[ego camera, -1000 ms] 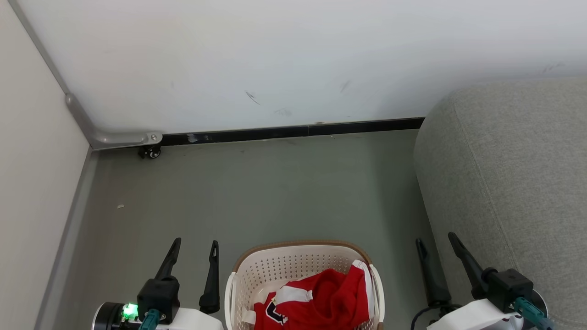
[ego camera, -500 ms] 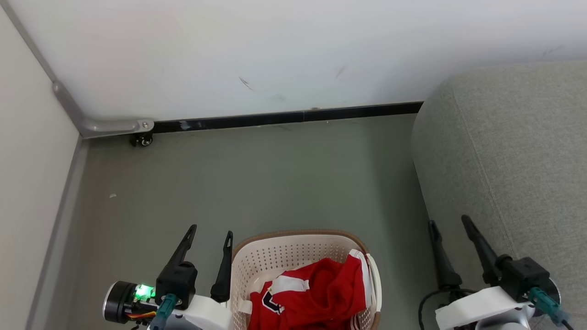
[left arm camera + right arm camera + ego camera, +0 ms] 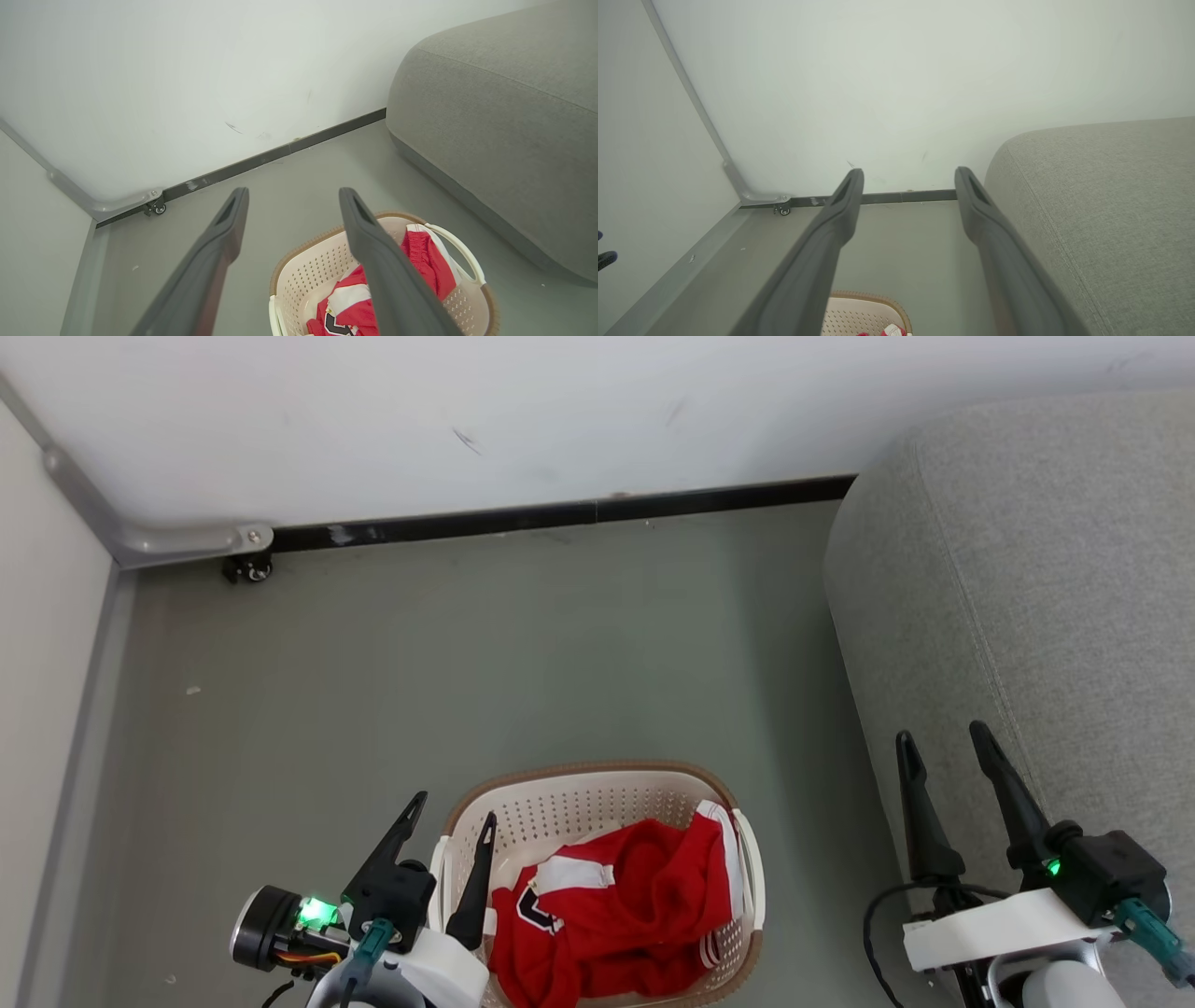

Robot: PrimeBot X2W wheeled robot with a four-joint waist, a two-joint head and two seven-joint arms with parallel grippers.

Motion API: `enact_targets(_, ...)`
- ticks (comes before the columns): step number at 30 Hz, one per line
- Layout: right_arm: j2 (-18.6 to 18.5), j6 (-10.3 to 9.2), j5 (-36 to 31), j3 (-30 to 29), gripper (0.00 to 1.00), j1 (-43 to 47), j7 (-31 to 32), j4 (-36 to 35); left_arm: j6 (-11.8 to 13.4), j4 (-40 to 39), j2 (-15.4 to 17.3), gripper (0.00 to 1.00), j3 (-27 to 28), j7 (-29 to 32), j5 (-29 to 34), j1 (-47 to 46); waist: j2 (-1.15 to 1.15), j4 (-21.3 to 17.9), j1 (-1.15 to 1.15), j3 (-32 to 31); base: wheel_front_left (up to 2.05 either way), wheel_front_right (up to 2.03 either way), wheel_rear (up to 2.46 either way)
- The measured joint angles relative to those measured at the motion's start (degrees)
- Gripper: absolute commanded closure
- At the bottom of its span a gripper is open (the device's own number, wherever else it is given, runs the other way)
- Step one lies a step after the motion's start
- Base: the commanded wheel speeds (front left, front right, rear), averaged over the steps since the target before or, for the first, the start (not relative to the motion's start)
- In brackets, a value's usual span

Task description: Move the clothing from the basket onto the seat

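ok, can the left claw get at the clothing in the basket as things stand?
Probably yes: the left claw is open beside the basket, and the clothing lies uncovered inside, nothing above it.

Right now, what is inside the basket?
Crumpled red clothing with white trim and black-and-white lettering lies in the basket. Its folds cover the bottom; anything beneath is hidden.

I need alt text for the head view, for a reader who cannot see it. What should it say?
Red clothing with white trim lies crumpled in a cream basket on a grey floor. The open left gripper is at the basket's left edge; the open right gripper is beside the grey seat at right. A white wall stands behind.
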Motion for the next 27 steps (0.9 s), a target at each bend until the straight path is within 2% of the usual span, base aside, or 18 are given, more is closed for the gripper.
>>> enact_targets(10,0.0,0.0,0.0,-0.5,0.0,-2.4,-0.1,-5.9,0.0,4.6,-0.1,0.0,-0.8,0.0,1.0,-3.1,0.0,-1.6,0.0,5.2,0.0,0.0,0.0)
enact_targets(27,0.0,0.0,0.2,-3.7,0.0,-6.0,-0.1,-11.5,-0.5,8.2,0.0,0.0,-1.9,-0.1,1.9,-9.6,0.0,-4.9,0.0,14.8,0.0,0.0,0.0)
